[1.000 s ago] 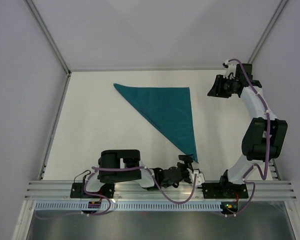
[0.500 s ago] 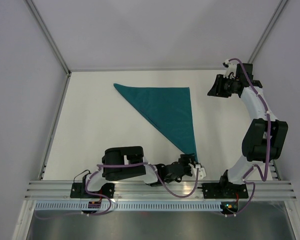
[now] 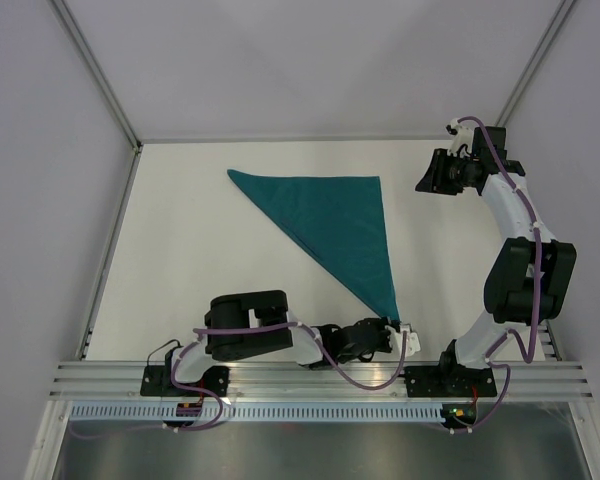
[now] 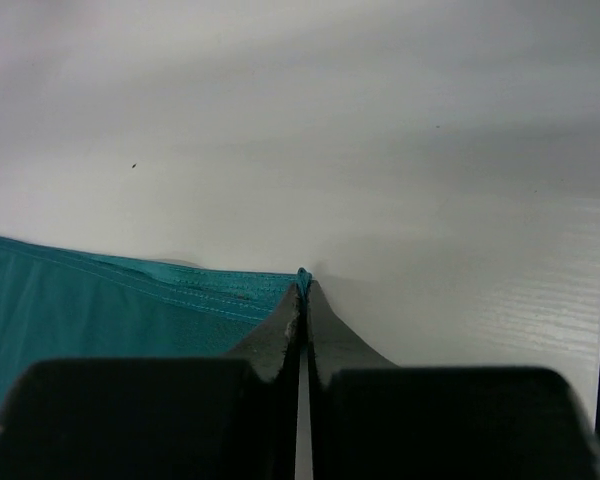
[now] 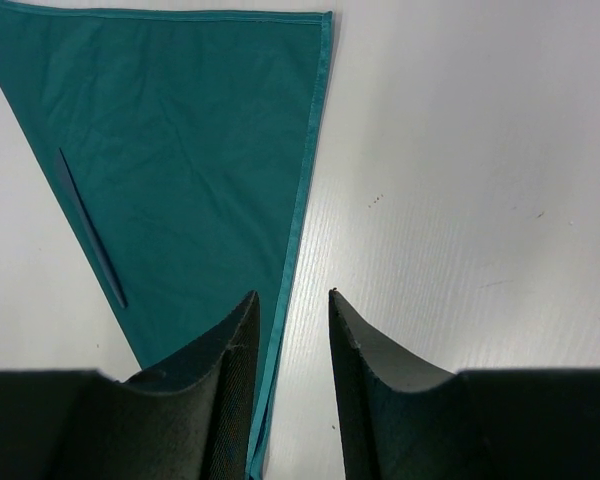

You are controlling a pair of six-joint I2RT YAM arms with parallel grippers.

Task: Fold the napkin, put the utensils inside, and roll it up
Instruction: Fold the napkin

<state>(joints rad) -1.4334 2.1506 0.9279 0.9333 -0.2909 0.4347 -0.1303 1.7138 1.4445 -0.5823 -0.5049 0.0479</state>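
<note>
While the worktop (image 3: 180, 250) carried the napkin (image 3: 340, 225) as a triangle at frame centre, the left end effector (image 4: 304, 285) clenched its lowest tip. The right end effector (image 5: 292, 295) hung parted and empty at upper right. Folding seemed in hand; the next move probably called for lifting that tip across.

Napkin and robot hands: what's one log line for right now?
napkin: folded triangle, lying flat | left gripper: shut on napkin's near corner | right gripper: open, empty, near napkin's right edge
</note>
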